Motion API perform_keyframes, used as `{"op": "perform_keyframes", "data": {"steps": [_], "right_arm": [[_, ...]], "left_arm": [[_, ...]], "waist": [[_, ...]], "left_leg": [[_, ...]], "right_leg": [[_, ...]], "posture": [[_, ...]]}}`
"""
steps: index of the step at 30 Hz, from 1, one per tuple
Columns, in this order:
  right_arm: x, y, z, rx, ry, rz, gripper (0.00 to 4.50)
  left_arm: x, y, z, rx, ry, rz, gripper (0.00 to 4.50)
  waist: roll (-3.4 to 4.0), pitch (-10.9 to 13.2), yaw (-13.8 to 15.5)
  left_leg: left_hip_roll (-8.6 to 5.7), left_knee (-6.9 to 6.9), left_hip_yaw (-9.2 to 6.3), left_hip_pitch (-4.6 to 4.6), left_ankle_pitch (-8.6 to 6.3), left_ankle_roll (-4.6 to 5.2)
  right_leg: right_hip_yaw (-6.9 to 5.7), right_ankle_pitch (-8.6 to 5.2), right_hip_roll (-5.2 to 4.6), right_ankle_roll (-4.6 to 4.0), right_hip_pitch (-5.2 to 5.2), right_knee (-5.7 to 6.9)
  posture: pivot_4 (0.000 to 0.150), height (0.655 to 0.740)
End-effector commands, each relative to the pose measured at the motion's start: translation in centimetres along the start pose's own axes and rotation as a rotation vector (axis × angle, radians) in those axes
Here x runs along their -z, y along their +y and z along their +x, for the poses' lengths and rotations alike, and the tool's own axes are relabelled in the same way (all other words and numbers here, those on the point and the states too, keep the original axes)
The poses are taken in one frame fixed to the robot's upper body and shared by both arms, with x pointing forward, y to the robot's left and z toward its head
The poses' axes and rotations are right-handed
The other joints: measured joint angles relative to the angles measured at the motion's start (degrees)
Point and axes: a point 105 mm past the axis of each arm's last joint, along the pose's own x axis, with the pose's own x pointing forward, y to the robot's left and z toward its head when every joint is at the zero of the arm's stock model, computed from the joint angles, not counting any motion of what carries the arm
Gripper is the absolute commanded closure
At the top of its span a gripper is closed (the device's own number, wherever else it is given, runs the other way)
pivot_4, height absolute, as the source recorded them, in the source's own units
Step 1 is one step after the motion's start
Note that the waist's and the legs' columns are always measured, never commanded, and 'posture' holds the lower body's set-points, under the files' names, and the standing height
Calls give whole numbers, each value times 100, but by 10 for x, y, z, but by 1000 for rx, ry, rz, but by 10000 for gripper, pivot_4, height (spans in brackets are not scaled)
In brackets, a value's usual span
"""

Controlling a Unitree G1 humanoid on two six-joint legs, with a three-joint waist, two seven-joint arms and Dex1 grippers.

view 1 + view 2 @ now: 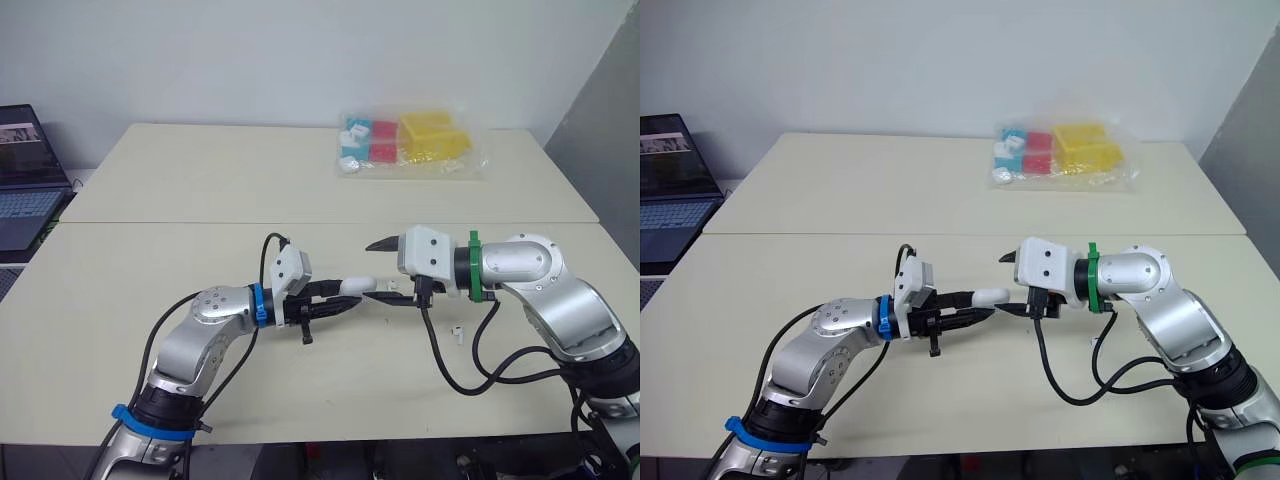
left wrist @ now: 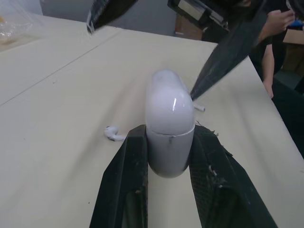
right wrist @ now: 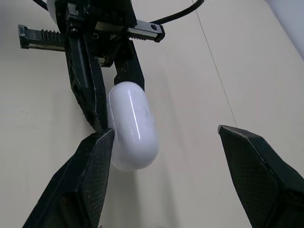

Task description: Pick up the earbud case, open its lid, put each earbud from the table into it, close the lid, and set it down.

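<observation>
As L jaws clamp earbud case [image 2: 169,128] — R jaws spread opposite.

Both head views look forward and down over the bench [image 1: 200,180], sharing the laptop [image 1: 25,180] at the left edge and the bag [image 1: 410,145] at upper right. The wrist views sit close, looking along the left end effector [image 2: 169,132] and right end effector [image 3: 165,130] from opposite sides, sharing the earbud case [image 2: 168,104].

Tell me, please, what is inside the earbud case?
Its inside is hidden: the earbud case, held in the left gripper, has its lid closed. Two earbuds lie on the table.
</observation>
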Motion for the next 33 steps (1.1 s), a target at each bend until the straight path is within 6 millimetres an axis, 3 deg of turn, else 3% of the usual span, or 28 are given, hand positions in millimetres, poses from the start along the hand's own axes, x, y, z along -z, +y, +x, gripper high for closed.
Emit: {"op": "perform_keyframes", "data": {"steps": [1,8,13,16,18,22,27,33], "right_arm": [[-13,-10,-9,31,-35,-6,8832],[-22,-4,-18,-40,-76,77,8832],[-22,-15,-51,11,-61,173,8832],[-3,-17,-73,126,22,253,8832],[21,-9,-81,227,112,333,8832],[50,7,-87,359,229,390,8832],[88,39,-96,638,327,593,8832],[104,67,-99,733,380,704,8832]], "left_arm": [[-4,-13,5,72,-6,73,36869],[-2,-7,5,50,1,68,36869],[-10,6,0,-51,-62,81,36869],[-17,8,-5,-83,-95,123,36869],[-14,11,-9,-107,-82,125,36869],[-10,13,-14,-128,-68,116,36869],[-12,17,-22,-139,-56,117,36869],[-11,17,-24,-131,-40,115,36869]], "waist": [[0,0,1],[0,0,1],[1,1,13],[-1,1,63],[-1,0,87],[2,1,86],[0,-1,86],[2,0,63]], "left_leg": [[0,0,1,0,0,0],[1,0,-1,0,0,0],[1,0,-1,-2,0,0],[0,-3,-1,-4,0,0],[1,-7,2,-4,-1,0],[1,-11,4,-6,-1,0],[1,-8,-3,-3,-1,0],[6,-5,5,-1,0,-1]], "right_leg": [[1,0,-1,0,0,0],[-1,0,-1,-1,0,2],[0,0,-4,0,1,-2],[-3,0,-10,0,2,-9],[-1,-1,-11,0,0,-11],[3,-2,-12,-1,-3,-11],[-4,-2,-7,0,0,-7],[4,-3,-13,0,-1,-7]], "posture": [[1500,7400],[1500,7400],[1500,7400],[1500,7400],[1500,7400],[1500,7400],[1500,7400],[1500,7400]]}}
